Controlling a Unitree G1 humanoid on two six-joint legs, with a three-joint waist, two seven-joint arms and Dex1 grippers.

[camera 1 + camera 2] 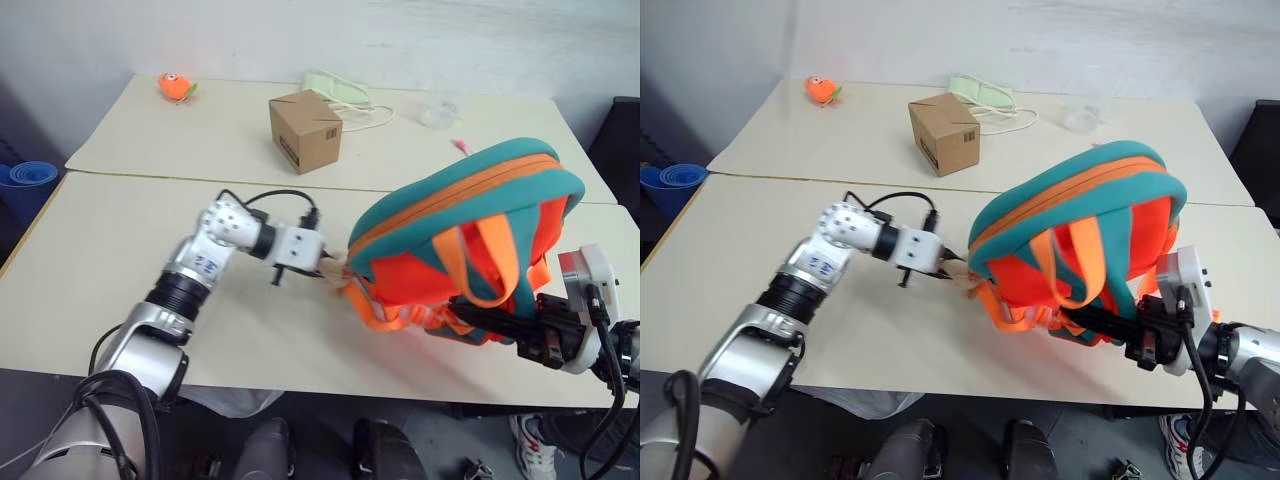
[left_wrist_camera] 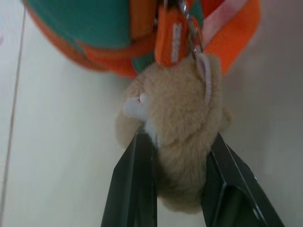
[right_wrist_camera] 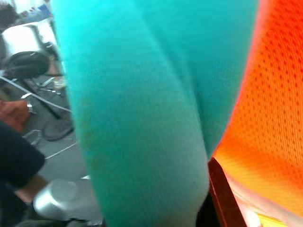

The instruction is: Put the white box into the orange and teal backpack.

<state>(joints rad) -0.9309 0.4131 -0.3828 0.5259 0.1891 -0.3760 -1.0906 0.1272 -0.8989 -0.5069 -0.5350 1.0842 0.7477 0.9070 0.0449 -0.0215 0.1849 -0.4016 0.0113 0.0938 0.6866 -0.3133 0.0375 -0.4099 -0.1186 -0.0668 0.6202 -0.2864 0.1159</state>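
- Two pale tables [image 1: 150,330] butt together, and the seam between them crosses the head views; everything sits on these.
- The backpack [image 1: 455,215] stands tilted at the near table's right end, close to its front edge, teal zip band uppermost, orange straps [image 1: 490,255] hanging toward the front.
- A brown box [image 1: 306,132] sits mid-way along the far table, near the seam. Beyond it lie a pale green cloth with a cord [image 1: 340,92], a clear cup [image 1: 438,113] toward the far right corner, and an orange toy [image 1: 176,87] at the far left corner.
- The white box is not to be seen on either table; whether it already lies inside the backpack I cannot tell.
- The right gripper [image 1: 480,318] is closed on the backpack's lower strap side, by the front edge, propping the bag.
- The left gripper [image 2: 177,161] is narrowed onto the beige plush [image 2: 177,127] hanging from the backpack's left side; both black fingers [image 2: 137,189] press its flanks.
- Judgement: the opening runs along the zip band, whose long axis rises from left to right. The left arm is nearer its low end, yet it holds the plush, not the zipper, so it would have to let go and regrip.
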